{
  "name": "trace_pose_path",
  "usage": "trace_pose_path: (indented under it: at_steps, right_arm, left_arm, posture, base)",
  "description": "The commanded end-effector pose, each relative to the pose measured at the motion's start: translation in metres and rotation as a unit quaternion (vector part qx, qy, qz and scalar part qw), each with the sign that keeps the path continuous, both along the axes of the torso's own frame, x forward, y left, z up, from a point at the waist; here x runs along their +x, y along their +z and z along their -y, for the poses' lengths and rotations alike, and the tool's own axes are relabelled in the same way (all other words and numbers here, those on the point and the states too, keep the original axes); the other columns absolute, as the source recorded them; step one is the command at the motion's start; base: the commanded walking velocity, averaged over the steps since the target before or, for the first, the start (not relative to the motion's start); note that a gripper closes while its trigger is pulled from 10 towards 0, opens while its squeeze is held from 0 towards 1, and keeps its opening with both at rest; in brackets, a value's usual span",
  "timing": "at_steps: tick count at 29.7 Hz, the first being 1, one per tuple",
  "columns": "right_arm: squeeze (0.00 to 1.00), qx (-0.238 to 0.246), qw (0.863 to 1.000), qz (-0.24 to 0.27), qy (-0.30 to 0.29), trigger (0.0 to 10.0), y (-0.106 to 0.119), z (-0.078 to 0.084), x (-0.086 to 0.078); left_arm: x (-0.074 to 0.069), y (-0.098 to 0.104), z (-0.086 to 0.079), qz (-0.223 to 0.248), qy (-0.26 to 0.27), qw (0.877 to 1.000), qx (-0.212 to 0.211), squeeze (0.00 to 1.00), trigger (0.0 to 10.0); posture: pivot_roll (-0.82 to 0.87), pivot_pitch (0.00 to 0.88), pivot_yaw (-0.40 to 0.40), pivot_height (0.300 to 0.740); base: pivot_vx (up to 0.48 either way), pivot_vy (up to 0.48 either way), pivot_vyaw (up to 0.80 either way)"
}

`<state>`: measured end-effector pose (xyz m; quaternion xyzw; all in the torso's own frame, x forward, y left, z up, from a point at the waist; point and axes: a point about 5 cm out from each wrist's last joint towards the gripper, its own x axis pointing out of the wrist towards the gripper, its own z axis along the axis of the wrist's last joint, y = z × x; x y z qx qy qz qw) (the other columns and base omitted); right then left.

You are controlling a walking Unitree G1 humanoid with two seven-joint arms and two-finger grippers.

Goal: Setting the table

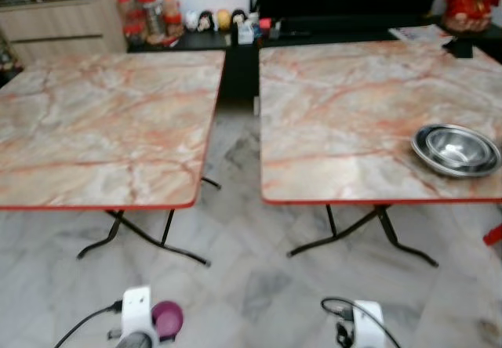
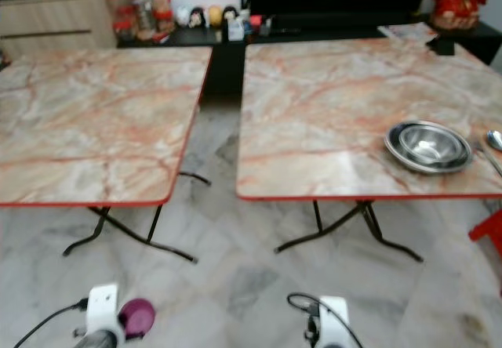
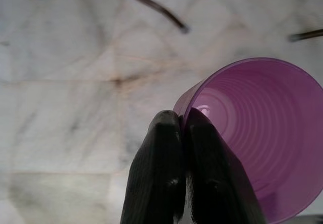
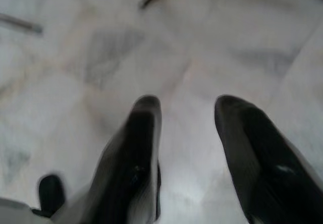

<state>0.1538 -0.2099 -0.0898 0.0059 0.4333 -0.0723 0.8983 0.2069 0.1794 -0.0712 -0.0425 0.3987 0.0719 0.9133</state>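
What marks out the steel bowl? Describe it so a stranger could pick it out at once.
Two marble-patterned folding tables stand side by side; take the right table. Near its front right corner sits the steel bowl, a shiny round dish with a smaller one nested inside. A spoon lies just to its right, but the bowl is the only wide, round metal thing there.

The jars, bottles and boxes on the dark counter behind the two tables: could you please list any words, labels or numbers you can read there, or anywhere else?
No text can be read in these pictures.
Red-lidded jars: labels too blurred to read.
Small box on the dark counter: print too small to read.
Paper on the right table's far corner: blurred, unreadable.
Purple cup and steel bowls: no markings visible.
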Motion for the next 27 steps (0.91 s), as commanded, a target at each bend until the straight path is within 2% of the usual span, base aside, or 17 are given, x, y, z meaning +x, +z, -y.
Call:
trace_pose_path:
  at_steps: [1,12,23,27]
  right_arm:
    - [0.0,0.016,1.0,0.019,0.009,10.0,0.003,-0.0147,0.0121]
    - [0.0,0.017,1.0,0.02,0.009,10.0,0.0036,-0.0148,0.0136]
    - [0.0,0.017,1.0,0.018,0.009,10.0,0.003,-0.0147,0.0124]
    - [0.0,0.017,1.0,0.019,0.008,10.0,0.0031,-0.0141,0.0121]
  left_arm:
    - [-0.0043,0.0,-0.0189,-0.008,0.011,1.0,0.022,0.0,10.0]
    - [-0.0035,0.0002,-0.0182,-0.01,0.009,1.0,0.024,0.0,10.0]
    - [-0.0054,-0.0013,-0.0161,-0.015,0.004,1.0,0.024,0.0,10.0]
    - [-0.0042,-0.0006,-0.0154,-0.013,-0.001,0.999,0.03,0.0,10.0]
  posture:
    - [-0.06,0.0,0.018,0.74]
    - [-0.06,0.0,0.016,0.74]
    - [-0.07,0.0,0.017,0.74]
    - [-0.07,0.0,0.016,0.74]
  base:
    - [0.334,0.0,0.0]
    - [0.331,0.0,0.0]
    - [0.0,0.0,0.0]
    - [0.0,-0.366,0.0]
